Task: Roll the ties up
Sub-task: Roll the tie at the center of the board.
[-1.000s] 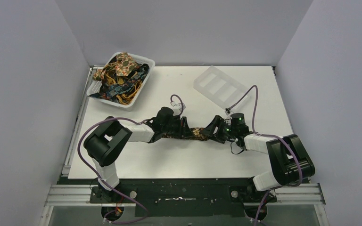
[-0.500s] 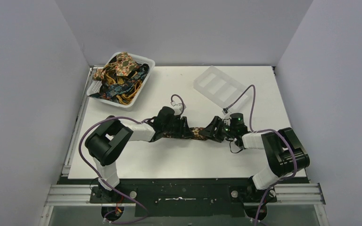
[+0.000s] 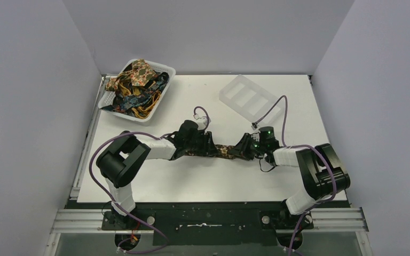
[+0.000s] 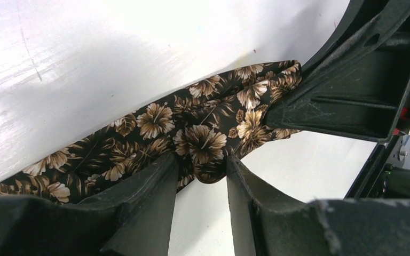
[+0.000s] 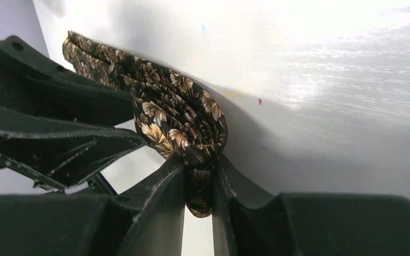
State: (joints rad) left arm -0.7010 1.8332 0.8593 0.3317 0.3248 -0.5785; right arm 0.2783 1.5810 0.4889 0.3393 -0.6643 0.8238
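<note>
Two pinches on the dark brown floral tie point(image 3: 223, 151) nearside of the clear compartment tray point(image 3: 248, 97): left gripper point(image 4: 200, 165) mid-strip, right gripper point(image 5: 197, 181) on the folded end, so keep it taut and roll with edges aligned.

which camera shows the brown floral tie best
The left wrist view: the dark brown necktie with tan flowers spans the frame, print sharp, pinched in the left gripper. The right wrist view shows a folded end clamped in the right gripper. The top view shows only a short strip between the arms.
</note>
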